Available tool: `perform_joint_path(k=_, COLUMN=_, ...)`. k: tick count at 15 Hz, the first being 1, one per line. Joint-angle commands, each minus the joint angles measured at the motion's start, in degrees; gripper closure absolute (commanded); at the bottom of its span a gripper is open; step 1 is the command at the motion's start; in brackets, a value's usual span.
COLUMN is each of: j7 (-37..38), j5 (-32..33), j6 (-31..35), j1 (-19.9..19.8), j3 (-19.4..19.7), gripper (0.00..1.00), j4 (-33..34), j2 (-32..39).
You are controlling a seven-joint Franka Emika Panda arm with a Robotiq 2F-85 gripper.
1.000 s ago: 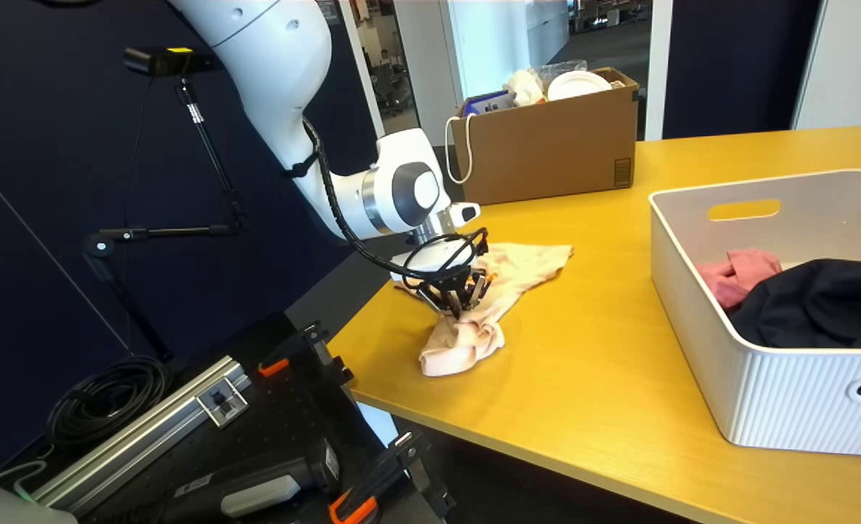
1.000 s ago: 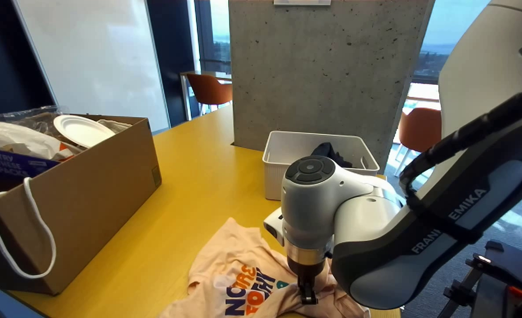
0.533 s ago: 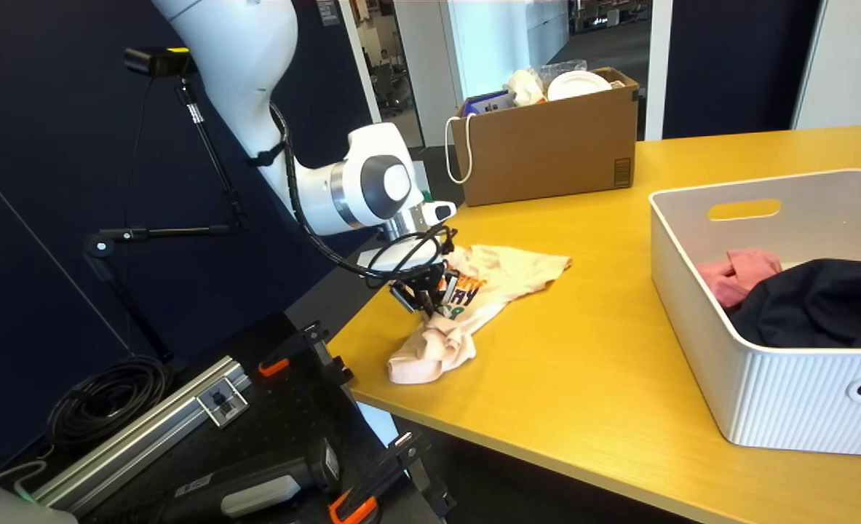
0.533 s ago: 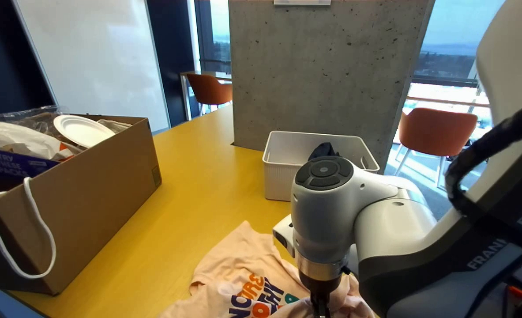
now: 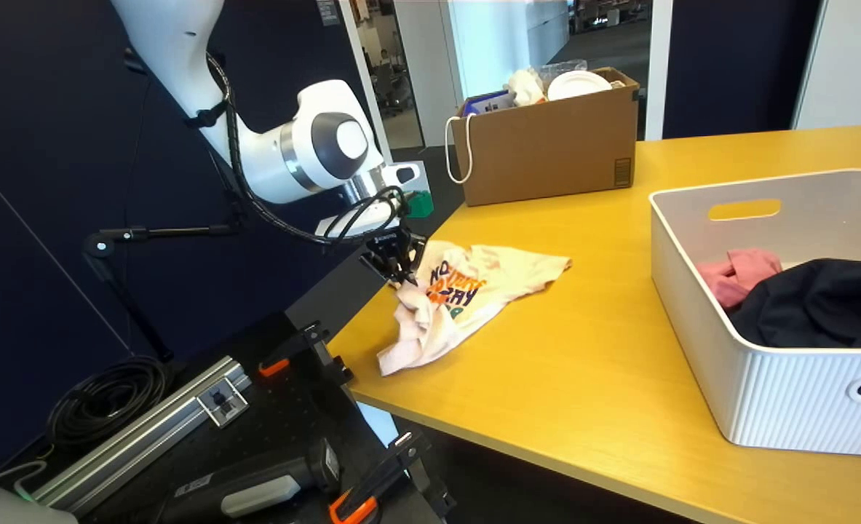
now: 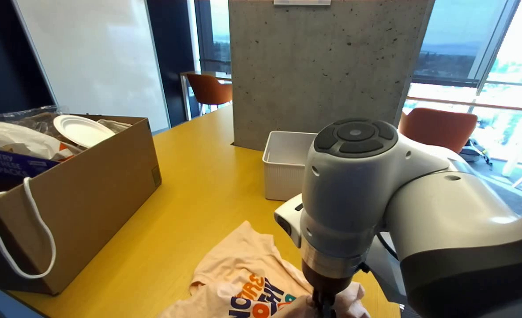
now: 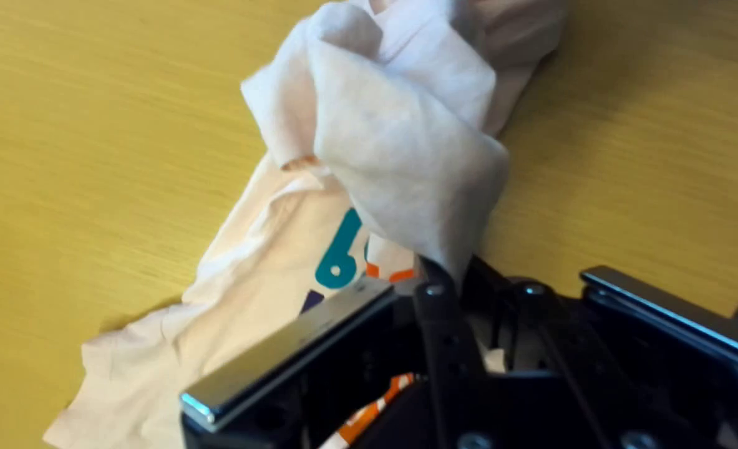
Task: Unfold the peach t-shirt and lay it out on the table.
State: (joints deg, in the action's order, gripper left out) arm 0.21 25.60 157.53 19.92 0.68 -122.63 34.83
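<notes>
Peach t-shirt [image 5: 482,304] lies print-up on the counter [image 5: 583,356], one end bunched; hand [image 7: 454,274] pinches a raised fold of it (presumably to peel the bunch out flat).

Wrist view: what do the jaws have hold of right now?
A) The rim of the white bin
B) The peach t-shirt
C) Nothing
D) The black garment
B: a lifted fold of the peach t-shirt tapers to a point pinched between the closed jaws.
</notes>
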Motion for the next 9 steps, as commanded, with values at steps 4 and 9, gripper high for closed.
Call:
perform_joint_path(k=4, j7=-11.27, j5=-2.97, j6=5.88, j1=-3.87, j3=-10.11, gripper=0.98, j4=0.24, j2=-0.74)
perform_joint_path(k=9, j7=-25.91, j5=-9.6, j6=4.24, j1=-11.39, j3=-23.29, gripper=0.98, j4=2.52, j2=2.93)
